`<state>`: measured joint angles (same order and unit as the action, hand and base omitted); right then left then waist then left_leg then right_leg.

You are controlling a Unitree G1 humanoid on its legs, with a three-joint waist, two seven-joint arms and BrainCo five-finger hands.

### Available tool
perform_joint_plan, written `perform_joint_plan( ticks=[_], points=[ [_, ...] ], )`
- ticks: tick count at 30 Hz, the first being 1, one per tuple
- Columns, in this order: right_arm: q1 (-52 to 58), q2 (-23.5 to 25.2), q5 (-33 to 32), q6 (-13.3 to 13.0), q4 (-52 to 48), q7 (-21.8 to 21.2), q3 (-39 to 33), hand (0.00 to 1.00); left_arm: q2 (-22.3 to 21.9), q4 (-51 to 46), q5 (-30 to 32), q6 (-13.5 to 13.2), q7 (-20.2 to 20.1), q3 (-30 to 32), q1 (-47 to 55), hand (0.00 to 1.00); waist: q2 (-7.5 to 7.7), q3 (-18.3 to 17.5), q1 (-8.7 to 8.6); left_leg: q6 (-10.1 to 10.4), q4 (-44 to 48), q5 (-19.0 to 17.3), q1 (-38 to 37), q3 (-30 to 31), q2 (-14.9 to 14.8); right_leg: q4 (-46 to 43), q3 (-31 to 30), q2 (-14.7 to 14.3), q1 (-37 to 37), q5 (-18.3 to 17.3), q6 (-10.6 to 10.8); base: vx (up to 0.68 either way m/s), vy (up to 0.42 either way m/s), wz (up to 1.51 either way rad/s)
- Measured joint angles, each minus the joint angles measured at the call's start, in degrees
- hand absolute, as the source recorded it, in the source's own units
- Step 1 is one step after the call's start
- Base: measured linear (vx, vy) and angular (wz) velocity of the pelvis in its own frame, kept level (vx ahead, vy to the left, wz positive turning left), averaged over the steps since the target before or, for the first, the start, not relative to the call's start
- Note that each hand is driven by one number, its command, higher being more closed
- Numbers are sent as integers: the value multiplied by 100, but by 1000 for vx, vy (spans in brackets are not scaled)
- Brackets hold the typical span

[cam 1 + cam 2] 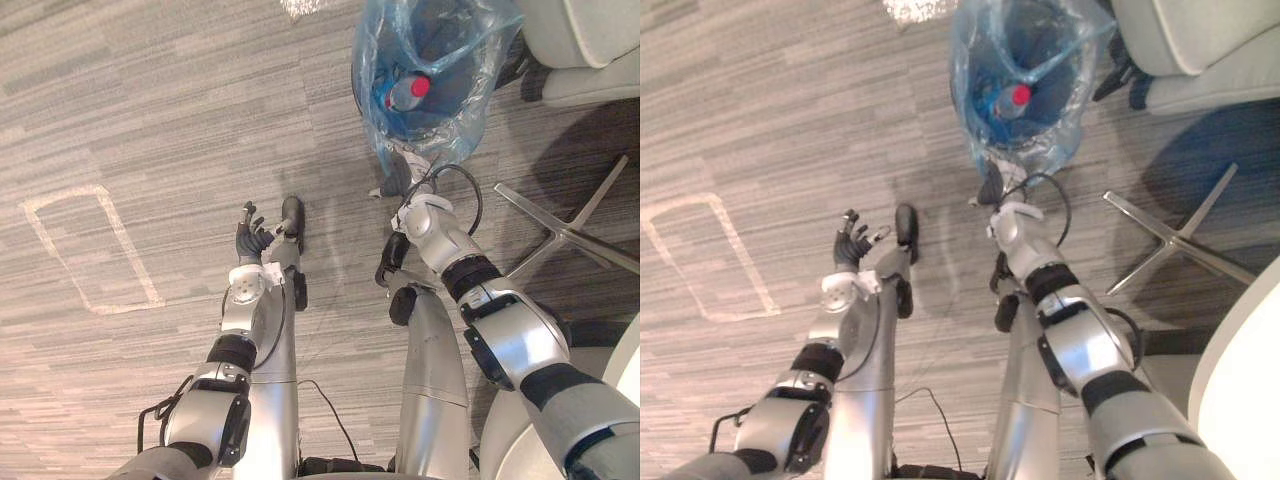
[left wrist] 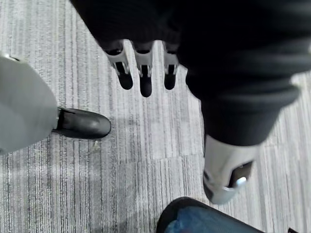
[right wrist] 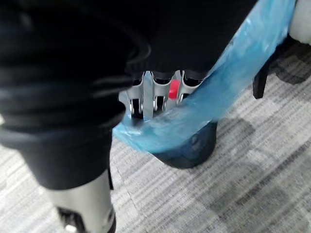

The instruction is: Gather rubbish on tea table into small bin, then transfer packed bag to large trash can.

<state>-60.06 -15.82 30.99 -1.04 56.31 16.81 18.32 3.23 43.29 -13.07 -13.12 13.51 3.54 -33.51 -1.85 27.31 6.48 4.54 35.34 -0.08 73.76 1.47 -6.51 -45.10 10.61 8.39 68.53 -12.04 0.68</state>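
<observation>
A small dark bin (image 3: 189,148) lined with a blue plastic bag (image 1: 440,60) stands on the carpet ahead of me. Inside the bag lies a bottle with a red cap (image 1: 408,92). My right hand (image 1: 398,178) is at the bag's near rim. In the right wrist view the blue film (image 3: 194,111) stretches across the front of that hand, with the red cap showing past it. My left hand (image 1: 254,240) hangs over bare carpet, left of the bin. It is open and holds nothing, as its fingers (image 2: 145,73) show in the left wrist view.
A table's metal star base (image 1: 565,235) spreads on the floor right of the bin. A light upholstered seat (image 1: 585,50) stands behind it. A white round table edge (image 1: 628,390) is at my lower right. A taped rectangle (image 1: 90,245) marks the carpet at left.
</observation>
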Motion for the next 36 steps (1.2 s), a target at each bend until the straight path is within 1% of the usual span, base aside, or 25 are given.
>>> perform_joint_plan(
  ticks=[9, 11, 12, 14, 16, 19, 20, 21, 22, 23, 24, 25, 26, 27, 30, 32, 33, 34, 35, 36],
  points=[
    [289, -5, -442, -18, -328, 14, -14, 100, -96, -225, -52, 9, -2, 0, 32, 0, 0, 0, -1, 67, 69, 56, -101, 13, -47, -94, -7, -39, -77, -16, -30, -10, -8, -2],
    [475, 28, -512, -20, -651, 20, -10, 100, -110, -282, -52, 29, -2, 0, 131, 0, 1, 0, -2, 71, -8, 61, -316, -47, -71, -52, -38, -43, -250, -9, -40, -26, -15, -9],
    [597, 46, -553, -25, -890, 30, -10, 100, -117, -396, -51, 41, -5, -3, 210, 0, 2, 1, -5, 32, -71, 45, -457, -74, -78, 16, -47, -45, -372, -3, -46, -32, -15, -10],
    [762, 121, -646, -32, -1270, 61, -11, 100, -113, -570, -50, 54, -11, 1, 358, 0, 5, -1, -5, 19, -206, 55, -723, -114, -124, 179, -40, -83, -631, 16, -64, -28, -16, -12],
    [930, 230, -738, -44, -1656, 95, -10, 100, -100, -582, -48, 102, -15, 10, 466, 0, 27, -11, -11, 9, -355, 75, -965, -188, -191, 382, -39, -138, -879, 97, -59, -1, -9, -11],
    [1162, 242, -761, -45, -2106, 114, -7, 100, -131, -583, -39, 162, -19, 4, 591, 0, 44, -12, -23, 38, -541, 124, -1305, -245, -191, 548, -42, -145, -1197, 139, -52, 42, -5, -3],
    [1357, 262, -862, -46, -2407, 119, -8, 100, -137, -580, -31, 205, -21, 2, 701, 0, 49, -13, -37, 69, -659, 145, -1630, -268, -188, 690, -38, -154, -1525, 148, -42, 55, -3, -2],
    [1396, 274, -862, -49, -2456, 123, -9, 100, -136, -581, -22, 212, -22, 2, 729, 0, 51, -14, -39, 69, -683, 145, -1711, -275, -189, 730, -36, -155, -1614, 149, -41, 81, -7, -5],
    [1552, 301, -910, -51, -2671, 128, -9, 100, -137, -573, 58, 231, -26, 3, 827, 0, 73, -25, -46, 69, -790, 145, -2028, -314, -192, 858, -37, -164, -1926, 160, -33, 63, -12, -7],
    [1715, 365, -971, -52, -2939, 129, -9, 100, -135, -577, 74, 230, -32, -2, 926, 0, 134, -66, -47, 68, -911, 143, -2307, -360, -193, 980, -46, -168, -2185, 162, -30, 77, -16, -8],
    [1775, 404, -976, -56, -3046, 129, -8, 100, -133, -574, 80, 230, -34, -4, 962, 0, 163, -82, -55, 68, -965, 142, -2411, -383, -195, 1036, -50, -173, -2280, 162, -30, 69, -24, -11],
    [1930, 482, -999, -75, -3343, 129, 2, 100, -102, -538, 149, 245, -41, -7, 1039, 0, 230, -119, -67, 73, -1114, 145, -2706, -406, -209, 1205, -61, -214, -2574, 201, -15, 58, -24, -8],
    [1971, 491, -1031, -84, -3422, 128, 7, 100, -103, -538, 177, 252, -44, -11, 1066, 0, 245, -128, -68, 75, -1147, 146, -2776, -410, -216, 1259, -58, -226, -2649, 212, -16, 68, -29, -11],
    [2108, 512, -1099, -120, -3662, 125, 44, 100, -102, -537, 186, 262, -67, -25, 1158, 0, 293, -154, -69, 79, -1265, 149, -3026, -425, -226, 1413, -55, -248, -2906, 240, -12, 71, -28, -9],
    [2685, 689, -1251, -115, -3906, 54, -7, 100, -120, -336, 305, 300, -191, -107, 1521, 0, 459, -272, -78, 114, -1693, 176, -3916, -479, -191, 1809, -48, -260, -3761, 267, 11, 106, -32, -4],
    [2956, 693, -1319, -117, -4030, -16, 36, 100, -112, -188, 361, 333, -257, -137, 1691, 0, 525, -400, -80, 141, -1879, 196, -4206, -501, -183, 1990, -57, -282, -4045, 282, 28, 87, -20, -4],
    [3236, 728, -1323, -120, -4113, -70, 39, 100, -62, 80, 413, 382, -259, -243, 1868, 0, 570, -659, -94, 155, -2120, 252, -4424, -504, -187, 2264, -63, -333, -4262, 351, 44, 110, -24, -4],
    [3363, 728, -1332, -121, -4113, -110, 35, 100, -35, 238, 440, 406, -272, -288, 1979, 0, 593, -793, -113, 170, -2299, 301, -4589, -509, -186, 2459, -62, -368, -4426, 405, 50, 178, -34, -10],
    [3529, 733, -1354, -122, -4113, -191, 36, 100, 32, 414, 521, 464, -287, -309, 2148, 0, 615, -929, -132, 177, -2624, 393, -4924, -547, -182, 2784, -80, -430, -4745, 522, 51, 146, -23, -11],
    [3579, 732, -1354, -123, -4112, -230, 35, 100, 40, 474, 532, 476, -303, -322, 2210, 0, 618, -972, -132, 182, -2729, 423, -5049, -555, -183, 2906, -95, -452, -4867, 556, 54, 145, -10, -17]
  ],
)
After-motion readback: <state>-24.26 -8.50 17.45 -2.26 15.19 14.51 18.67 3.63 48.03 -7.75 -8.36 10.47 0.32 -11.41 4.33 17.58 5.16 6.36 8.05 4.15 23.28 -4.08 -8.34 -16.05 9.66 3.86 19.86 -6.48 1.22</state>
